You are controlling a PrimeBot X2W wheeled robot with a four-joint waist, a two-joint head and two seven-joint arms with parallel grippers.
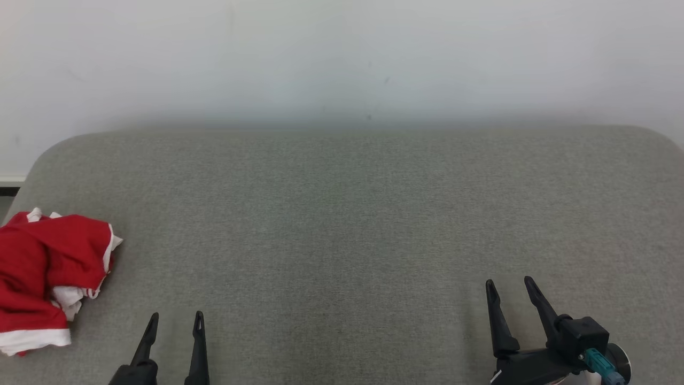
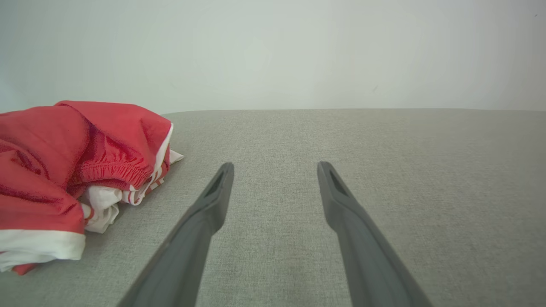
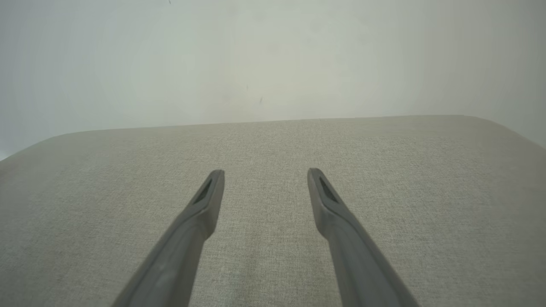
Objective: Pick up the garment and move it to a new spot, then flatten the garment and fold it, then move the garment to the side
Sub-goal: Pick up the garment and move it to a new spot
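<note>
Garment (image 1: 48, 267), red with white trim, crumpled in a heap; left end effector (image 1: 176, 315) and right end effector (image 1: 508, 280) spread, empty.

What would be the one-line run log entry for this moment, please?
stage: pick-up not yet done | garment: crumpled, far left of grey surface | left gripper: open, empty, beside garment | right gripper: open, empty

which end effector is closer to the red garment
Left. The left end effector is close beside the red garment, just to its right, not touching. The right end effector is far off across the grey surface.
</note>
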